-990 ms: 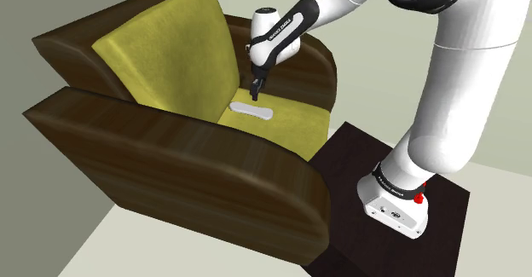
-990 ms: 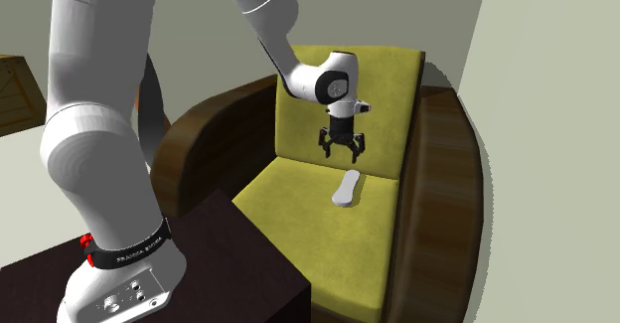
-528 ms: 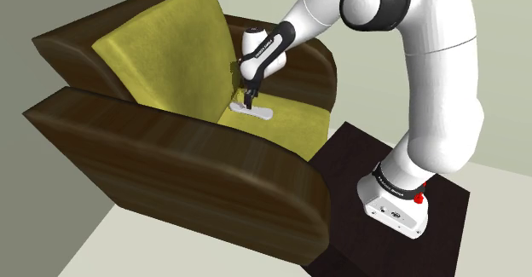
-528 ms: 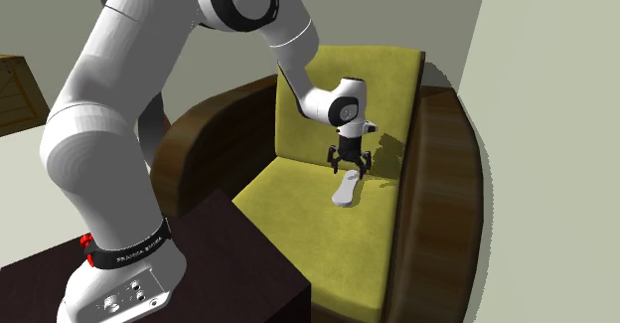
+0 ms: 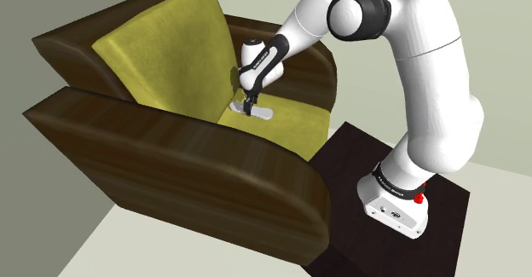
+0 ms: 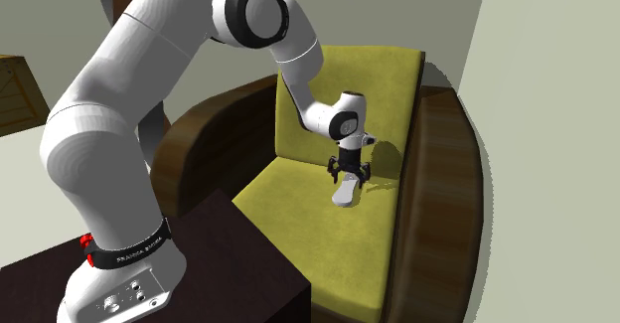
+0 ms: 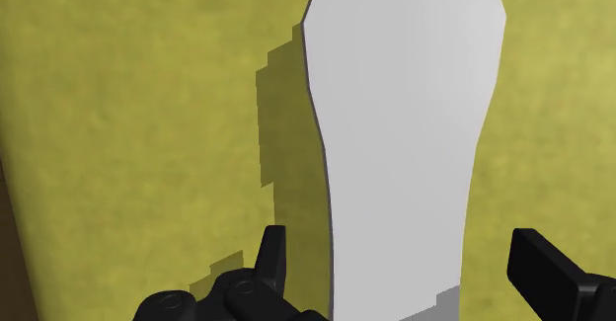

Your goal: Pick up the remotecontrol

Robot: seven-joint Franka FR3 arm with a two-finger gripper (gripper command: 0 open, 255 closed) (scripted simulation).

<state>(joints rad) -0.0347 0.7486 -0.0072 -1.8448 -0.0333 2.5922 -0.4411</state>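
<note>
Down at seat level: all-black two-finger gripper (image 5: 248, 105) (image 6: 347, 175) (image 7: 400, 250), lower than half a second ago, fingers spread astride the middle of plain white, flat, elongated remote control (image 5: 257, 111) (image 6: 344, 193) (image 7: 405, 121), widening toward its far end, lying on olive-yellow armchair seat cushion (image 5: 294, 120) (image 6: 298, 212) (image 7: 148, 121).

White rounded arm (image 5: 436, 79), dark joints (image 5: 368, 2), all-black pincer (image 6: 347, 175)

The remote control (image 7: 405, 121): far end, ahead of the gripper (image 7: 398, 238), cut off at the picture edge; narrow middle between the fingers (image 7: 271, 260); near end, behind them, likewise cut off.
</note>
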